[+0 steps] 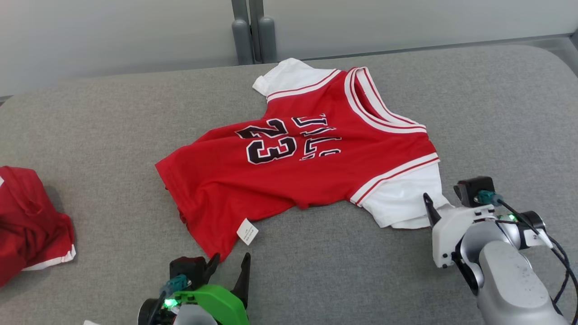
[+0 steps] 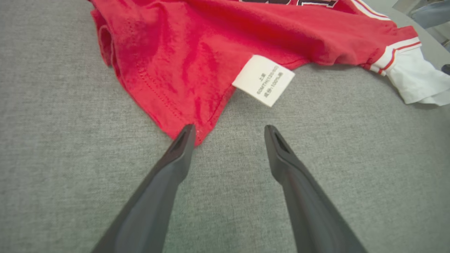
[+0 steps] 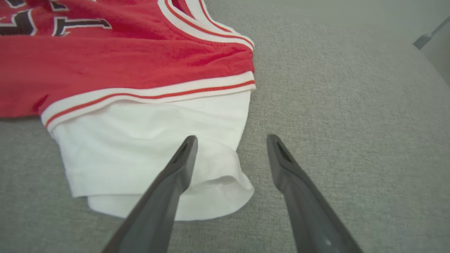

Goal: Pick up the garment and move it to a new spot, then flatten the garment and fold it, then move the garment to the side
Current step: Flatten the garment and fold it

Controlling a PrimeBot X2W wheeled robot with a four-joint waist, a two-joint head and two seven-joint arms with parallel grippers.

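Two claws are mine, and both are wide open with nothing in them. My left claw (image 1: 231,258) sits low by the bottom corner of the red cloth sports shirt with white sleeves (image 1: 293,180). My right claw (image 1: 442,198) is at the near white sleeve (image 3: 151,140), with one finger over the sleeve and one over the bare desk.

The shirt lies spread out in the middle of the soft grey desk (image 1: 90,135), a bit crooked and wrinkly. I think my claws are at two far-apart ends so I can lift it without it bunching up.

The shirt has a big dark "23" on it. The letters next to it are creased, so I cannot read them. A small white tag (image 2: 263,80) sticks out near the hem, but its print is too tiny. Another red crumpled cloth (image 1: 27,216) lies off to my left.
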